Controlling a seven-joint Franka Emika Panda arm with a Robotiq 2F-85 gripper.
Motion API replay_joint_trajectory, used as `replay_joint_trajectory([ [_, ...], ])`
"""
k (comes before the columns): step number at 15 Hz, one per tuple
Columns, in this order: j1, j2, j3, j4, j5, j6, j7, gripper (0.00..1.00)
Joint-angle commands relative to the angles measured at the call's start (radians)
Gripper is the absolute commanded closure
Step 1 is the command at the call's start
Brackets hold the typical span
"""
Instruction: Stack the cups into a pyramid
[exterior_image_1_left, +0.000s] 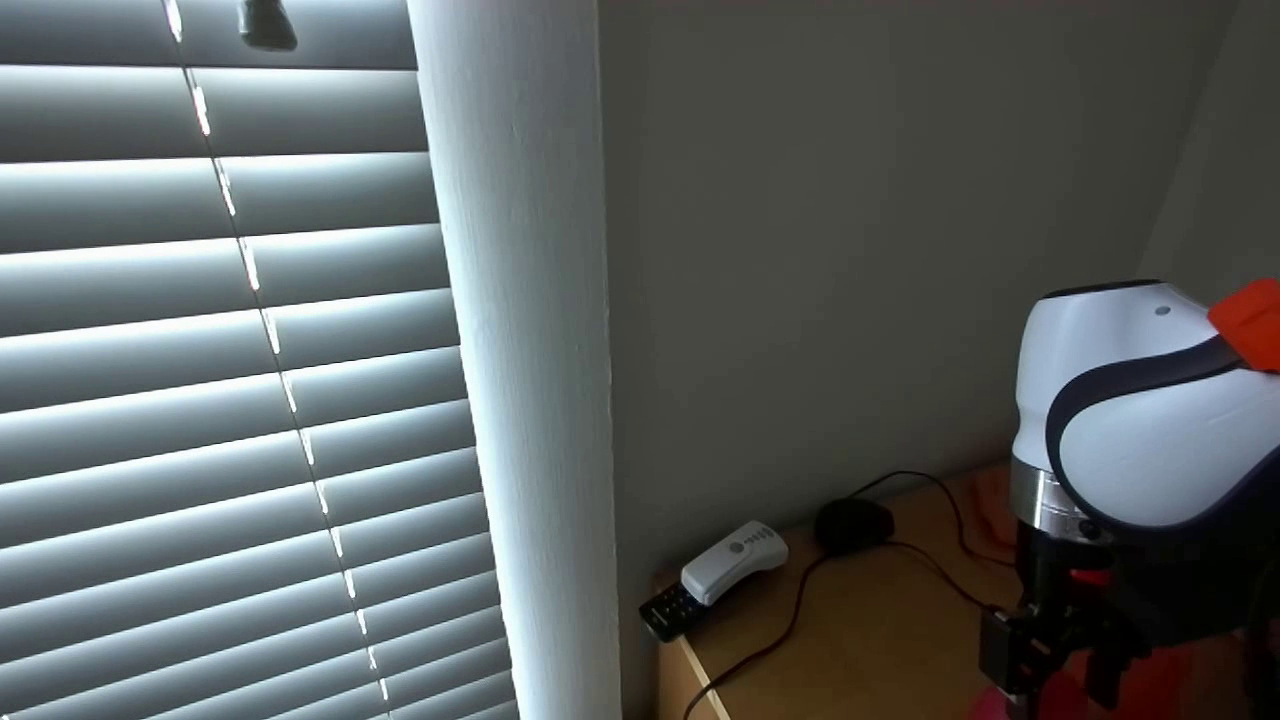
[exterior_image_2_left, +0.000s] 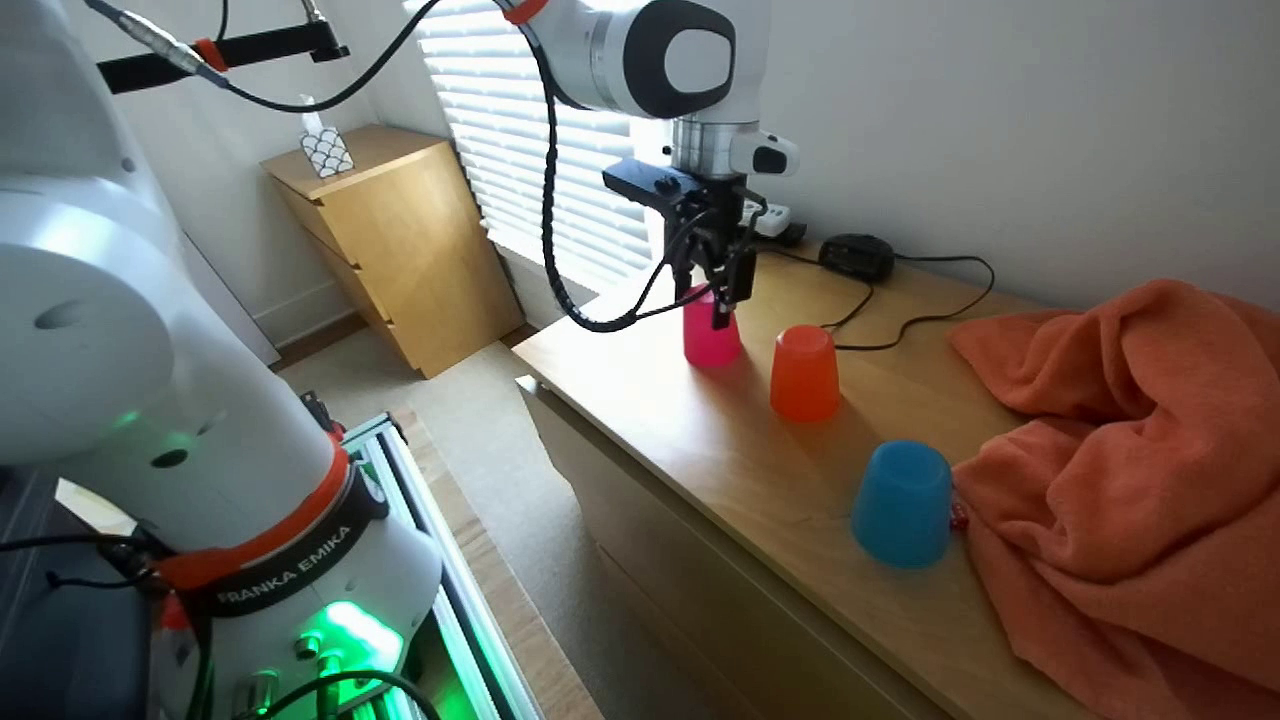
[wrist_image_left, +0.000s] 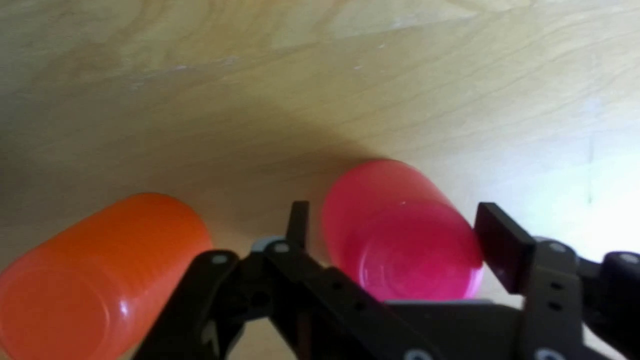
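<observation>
The coming move turns on how the pink cup (wrist_image_left: 410, 245) lies between the two fingers (wrist_image_left: 502, 245) of the end effector (exterior_image_2_left: 703, 308). The cup stands upside down on the desk (exterior_image_2_left: 670, 420), just under the end effector, so its long axis is vertical, roughly the direction in which the fingers point. The fingers are spread, one on each side of the cup, and they do not pinch it. However, the cup is not centred. In the wrist view it is closer to the finger which is away from the orange cup (exterior_image_2_left: 805, 375); if it touches this finger, I cannot tell. At the opposite finger there is a visible gap, and this finger stands between the pink cup and the orange one, which is near but apart. The blue cup (exterior_image_2_left: 903, 505) is well apart, further along the desk, beside the orange cloth (exterior_image_2_left: 1130, 450). No cup rests on another, so I judge that the pyramid is not begun. The next step is probably to close on the pink cup; without a small correction, the nearer finger may push it towards the orange cup first.
</observation>
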Motion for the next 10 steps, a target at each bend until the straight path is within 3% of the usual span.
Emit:
replay_joint_trajectory([
  [1,0.002,0.009,-0.019,0.009,-0.065,0.011,0.025,0.47],
  [2,0.001,0.007,-0.023,0.010,-0.077,0.008,0.026,0.57],
  [3,-0.003,0.004,-0.027,0.012,-0.084,0.003,0.024,0.59],
  [10,-0.020,-0.001,-0.052,0.000,-0.092,-0.006,0.027,0.59],
])
